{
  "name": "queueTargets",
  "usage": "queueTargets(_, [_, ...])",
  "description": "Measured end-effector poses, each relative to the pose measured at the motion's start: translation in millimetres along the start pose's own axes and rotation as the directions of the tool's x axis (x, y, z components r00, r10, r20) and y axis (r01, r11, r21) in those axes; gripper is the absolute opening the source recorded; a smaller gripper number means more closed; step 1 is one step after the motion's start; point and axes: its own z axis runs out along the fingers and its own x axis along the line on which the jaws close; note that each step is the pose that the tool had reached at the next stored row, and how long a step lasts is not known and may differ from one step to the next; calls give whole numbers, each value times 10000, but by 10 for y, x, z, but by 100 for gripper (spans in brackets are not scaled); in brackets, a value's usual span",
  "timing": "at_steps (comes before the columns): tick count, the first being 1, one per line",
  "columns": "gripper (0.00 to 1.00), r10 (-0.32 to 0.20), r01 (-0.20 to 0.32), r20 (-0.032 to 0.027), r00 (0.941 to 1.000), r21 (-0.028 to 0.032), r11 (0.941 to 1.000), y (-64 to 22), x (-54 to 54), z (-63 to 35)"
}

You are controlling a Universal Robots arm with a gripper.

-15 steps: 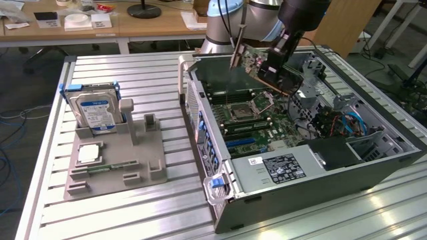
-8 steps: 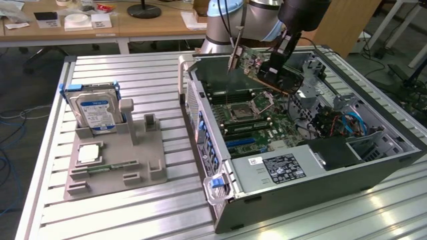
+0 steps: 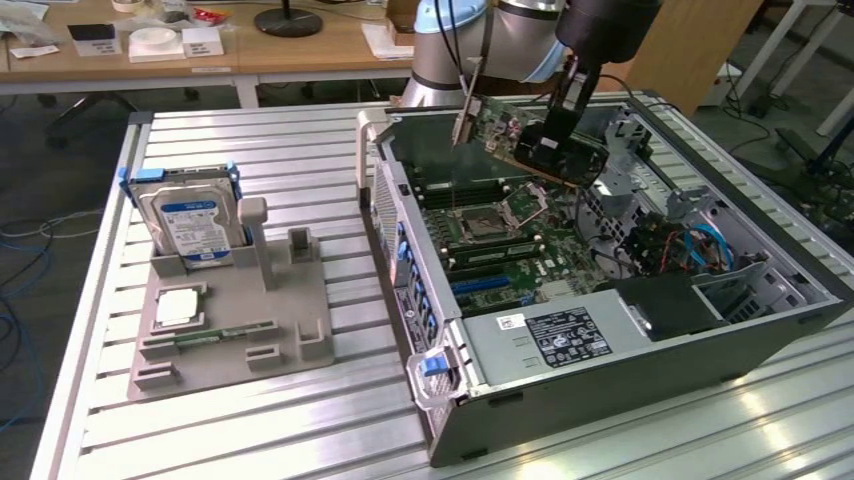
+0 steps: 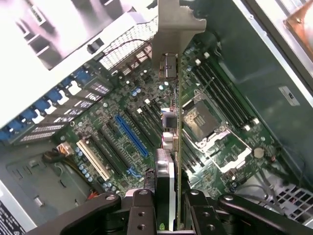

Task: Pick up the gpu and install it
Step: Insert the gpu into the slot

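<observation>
Holding gpu (image 3: 514, 132) above open computer case (image 3: 641, 385), install step in hand; my fingers (image 4: 140, 209) pinched narrow on its edge (card tilted). Seating likely needs edge squared over blue slot (image 4: 131, 133).

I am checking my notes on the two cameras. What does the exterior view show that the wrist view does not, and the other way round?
Exterior view adds: the silver hard drive standing in the grey holder on the exterior view's left, the power supply, and the arm over the open case.
Wrist view adds: the gpu seen along its thin edge, with the claw's fingers on either face.
Both share: the gpu held in the claw above the motherboard, the CPU socket and the blue slot.
</observation>
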Motion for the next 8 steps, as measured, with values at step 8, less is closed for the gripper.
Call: queueTargets(8, [28,-990,989,-65,9951,-6,9951,-1,0,4])
